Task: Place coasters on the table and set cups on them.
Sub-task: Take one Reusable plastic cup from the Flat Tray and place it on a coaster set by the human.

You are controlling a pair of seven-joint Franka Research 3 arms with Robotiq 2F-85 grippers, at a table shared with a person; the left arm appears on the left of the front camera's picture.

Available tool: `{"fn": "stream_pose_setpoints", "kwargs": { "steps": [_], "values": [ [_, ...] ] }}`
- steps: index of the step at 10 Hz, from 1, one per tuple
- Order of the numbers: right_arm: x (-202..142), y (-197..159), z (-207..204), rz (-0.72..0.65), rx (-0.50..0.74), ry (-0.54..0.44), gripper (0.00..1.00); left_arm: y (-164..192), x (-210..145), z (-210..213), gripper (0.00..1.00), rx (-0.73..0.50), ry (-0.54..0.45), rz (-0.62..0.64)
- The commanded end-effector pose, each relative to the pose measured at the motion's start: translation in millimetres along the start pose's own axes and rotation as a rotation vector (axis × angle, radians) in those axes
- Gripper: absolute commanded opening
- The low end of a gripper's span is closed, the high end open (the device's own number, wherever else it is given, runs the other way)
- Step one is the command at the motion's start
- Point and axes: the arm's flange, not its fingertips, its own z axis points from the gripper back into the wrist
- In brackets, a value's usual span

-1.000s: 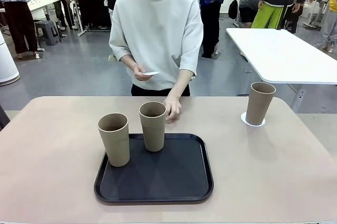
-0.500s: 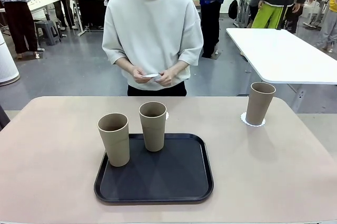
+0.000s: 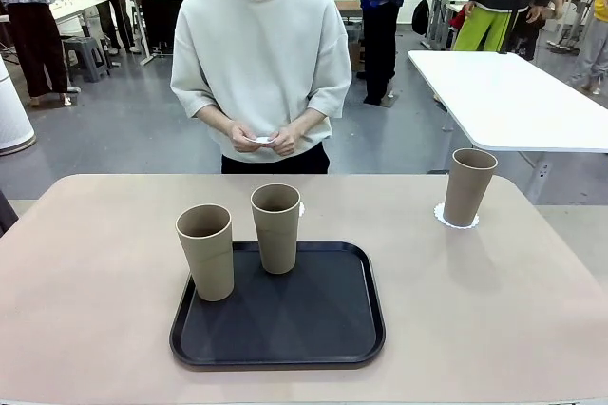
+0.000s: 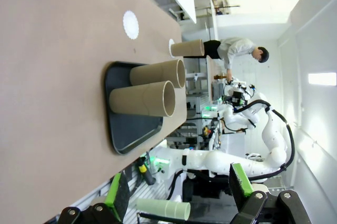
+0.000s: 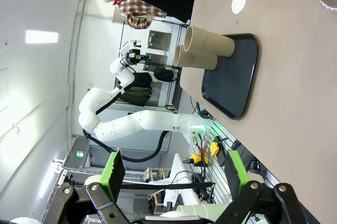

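On the tray (image 3: 313, 329) two cups (image 3: 206, 251) wait, and behind them a bare coaster (image 4: 130, 24) now lies on the table (image 3: 95, 262). The person's hands (image 3: 285, 144) have drawn back from it and pinch the last coaster (image 3: 262, 140). At right the third cup (image 3: 468, 186) stands on its doily (image 3: 440, 217), so we judge two cups remain; our left gripper (image 4: 176, 187) and right gripper (image 5: 174, 174) gape empty.

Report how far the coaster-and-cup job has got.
Done: the far-right cup stands on its coaster, and a bare coaster lies on the table beyond the black tray. In hand: the person's hands hold a third coaster. Left: laying it, and moving the left tray cup and right tray cup onto coasters. The left gripper and right gripper stand open, empty.
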Motion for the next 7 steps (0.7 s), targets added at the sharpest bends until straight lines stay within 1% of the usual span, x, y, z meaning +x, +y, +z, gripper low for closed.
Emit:
{"fn": "stream_pose_setpoints", "kwargs": {
  "steps": [1, 2, 3, 4, 6, 7],
  "values": [
    [-1.0, -1.0, -0.5, 0.002, 0.010, 0.000, 1.00, -1.7, -1.0, 1.1, 1.00, -0.014, -0.004, -0.009],
    [0.0, 0.0, 0.0, 0.000, 0.000, 0.000, 1.00, -1.7, -1.0, 1.1, 1.00, -0.014, -0.004, -0.009],
    [21.0, 13.7, -12.2, 0.112, -0.079, 0.014, 1.00, -1.7, -1.0, 1.1, 1.00, -0.014, -0.004, -0.009],
    [44.1, 27.0, -31.9, 0.193, -0.195, 0.051, 1.00, -1.7, -1.0, 1.1, 1.00, -0.014, -0.004, -0.009],
    [87.3, 61.0, -83.7, 0.349, -0.387, 0.146, 1.00, -1.7, -1.0, 1.1, 1.00, -0.014, -0.004, -0.009],
    [101.7, 77.2, -110.7, 0.391, -0.453, 0.195, 1.00, -1.7, -1.0, 1.1, 1.00, -0.014, -0.004, -0.009]
  ]
}}
